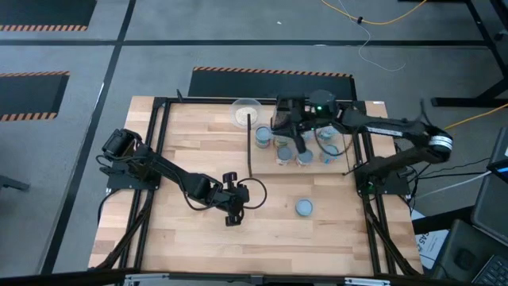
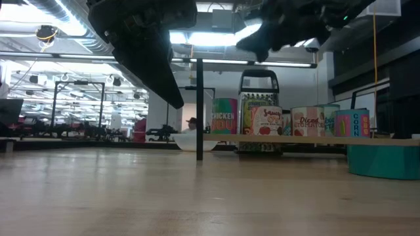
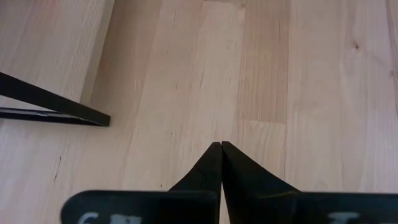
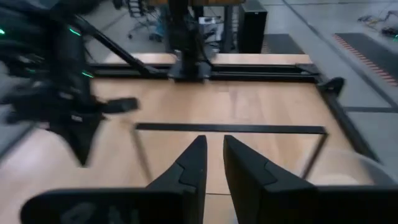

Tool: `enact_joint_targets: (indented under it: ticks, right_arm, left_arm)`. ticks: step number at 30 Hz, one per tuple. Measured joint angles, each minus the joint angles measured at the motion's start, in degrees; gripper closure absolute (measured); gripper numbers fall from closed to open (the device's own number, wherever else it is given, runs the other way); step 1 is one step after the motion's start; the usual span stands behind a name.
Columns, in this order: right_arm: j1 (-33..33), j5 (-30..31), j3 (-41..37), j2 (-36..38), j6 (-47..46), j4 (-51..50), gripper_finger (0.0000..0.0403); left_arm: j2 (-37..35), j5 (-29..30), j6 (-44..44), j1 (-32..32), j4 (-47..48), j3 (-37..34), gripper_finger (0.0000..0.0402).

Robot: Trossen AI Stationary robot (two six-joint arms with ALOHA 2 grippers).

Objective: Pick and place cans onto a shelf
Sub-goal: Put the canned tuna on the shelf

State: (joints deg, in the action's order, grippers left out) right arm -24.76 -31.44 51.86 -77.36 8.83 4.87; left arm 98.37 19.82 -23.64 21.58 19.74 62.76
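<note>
One can (image 1: 304, 207) sits alone on the table (image 1: 190, 139), well apart from the shelf (image 1: 317, 147), where more cans (image 1: 283, 153) stand in two rows. It looks hard, smooth and a bit slippery, so squeeze its round sides. The right tool (image 1: 300, 145) hangs over the shelf, a little open and empty. The left tool (image 1: 232, 214), closed, waits well to the left of the lone can.

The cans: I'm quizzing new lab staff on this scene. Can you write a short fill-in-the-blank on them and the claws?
1. One can stands alone on the ____, away from the shelf.
2. The left claw has its fingers ____.
3. The right claw is over the ____.

Missing words: table; shut; shelf
</note>
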Motion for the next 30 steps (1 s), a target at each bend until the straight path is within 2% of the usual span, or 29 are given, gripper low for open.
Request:
enact_joint_targets:
  ticks: [6,14,21,24,27,30]
  right_arm:
    - [4.34,-4.21,0.0,8.02,-2.64,-14.4,0.0344]
    - [18.5,-4.84,0.0,11.48,-4.45,-34.2,0.0344]
    - [31.97,5.38,-0.05,11.14,-13.22,-39.98,0.0344]
    - [36.23,7.65,-0.04,11.14,-17.26,-41.5,0.0344]
    - [40.19,9.63,-0.04,11.14,-17.62,-42.54,0.0344]
    - [43.85,14.62,-0.51,11.14,-17.57,-42.67,0.0344]
  left_arm:
    - [0.0,0.01,0.02,0.0,-0.09,0.0,0.0402]
    - [0.0,0.01,0.09,0.0,-0.28,0.0,0.0402]
    - [0.0,0.01,0.17,-0.02,-0.3,0.0,0.0402]
    - [0.0,0.01,0.18,-0.01,-0.3,0.0,0.0402]
    - [0.0,0.04,0.18,-0.02,-0.3,0.0,0.0402]
    - [0.02,0.04,0.17,-0.02,-0.3,0.0,0.0402]
